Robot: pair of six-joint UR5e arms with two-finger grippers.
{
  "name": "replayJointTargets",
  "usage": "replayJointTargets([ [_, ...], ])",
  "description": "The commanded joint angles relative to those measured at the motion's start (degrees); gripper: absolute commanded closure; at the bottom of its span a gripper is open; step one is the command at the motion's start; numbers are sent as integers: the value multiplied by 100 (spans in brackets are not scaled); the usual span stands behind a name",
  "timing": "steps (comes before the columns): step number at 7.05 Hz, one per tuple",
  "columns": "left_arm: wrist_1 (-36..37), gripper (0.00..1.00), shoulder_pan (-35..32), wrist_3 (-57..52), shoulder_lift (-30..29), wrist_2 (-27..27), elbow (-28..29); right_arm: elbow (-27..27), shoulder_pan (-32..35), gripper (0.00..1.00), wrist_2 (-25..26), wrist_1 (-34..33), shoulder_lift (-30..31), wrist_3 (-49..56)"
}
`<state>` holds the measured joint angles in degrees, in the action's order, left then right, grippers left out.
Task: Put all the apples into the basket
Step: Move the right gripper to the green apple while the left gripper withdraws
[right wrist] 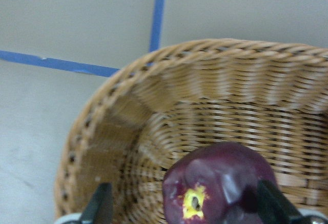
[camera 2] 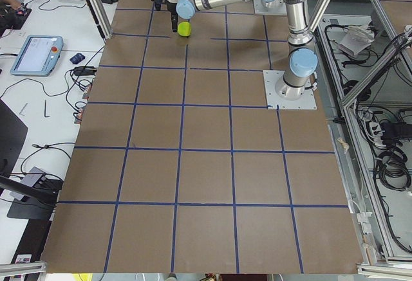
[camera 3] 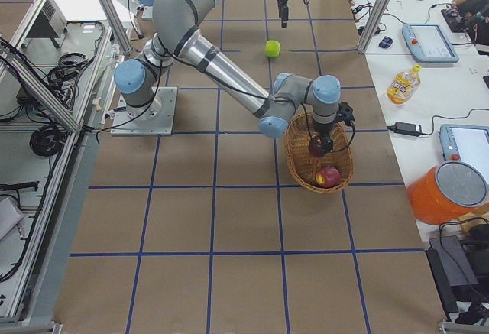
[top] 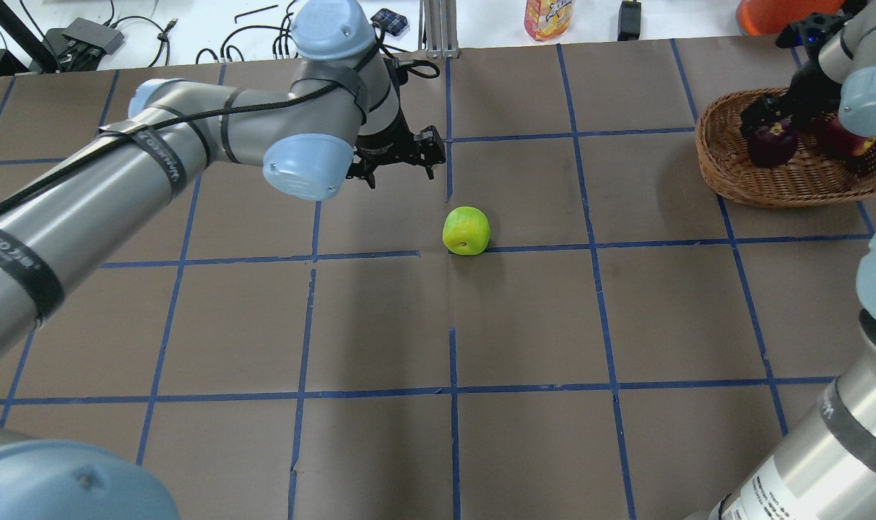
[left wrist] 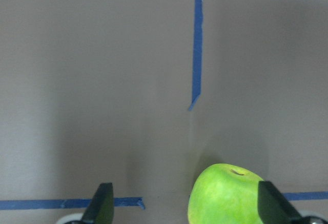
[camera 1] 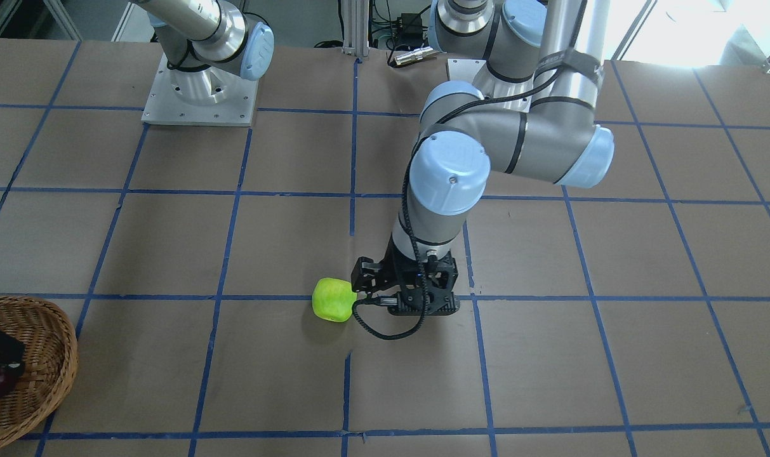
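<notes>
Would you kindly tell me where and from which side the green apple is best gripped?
Probably across its widest middle, from above, using the open left gripper: the green apple rests on the table with nothing touching its round flanks.

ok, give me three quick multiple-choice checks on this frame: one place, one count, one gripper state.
1. Where is the green apple?
A) in the basket
B) on the table, outside the basket
C) held up in the air

2. How many apples are in the basket?
A) none
B) two
C) three

3. The left gripper is:
A) open
B) shut on the green apple
C) shut on nothing

Answers:
1 B: it sits on the table by a tape line, far from the basket.
2 B: the purple apple and the red apple are inside.
3 A: its fingers stand wide apart in the left wrist view.
</notes>
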<state>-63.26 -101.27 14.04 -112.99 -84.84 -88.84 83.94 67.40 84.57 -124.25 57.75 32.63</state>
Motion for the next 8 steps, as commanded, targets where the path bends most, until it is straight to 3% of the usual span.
replayJointTargets([
  [1, -930, 0, 684, -900, 661, -42, -46, 322, 990, 0, 25, 200, 332, -875],
  [2, -1673, 0, 983, -1390, 1073, -59, -2, 490, 1438, 0, 42, 209, 647, -1673],
  [4, -2364, 0, 1311, -1861, 1786, -384, -28, 562, 2693, 0, 103, 191, 756, -3615],
  [5, -2418, 0, 1398, -1896, 1928, -385, -81, 579, 3134, 0, 356, 95, 747, -4137],
  [6, -2436, 0, 1364, -1887, 1991, -385, -116, 614, 3348, 0, 254, 86, 677, -4612],
  [8, -2717, 0, 1347, -1861, 2219, -411, -81, 632, 3962, 0, 340, -176, 370, -4739],
])
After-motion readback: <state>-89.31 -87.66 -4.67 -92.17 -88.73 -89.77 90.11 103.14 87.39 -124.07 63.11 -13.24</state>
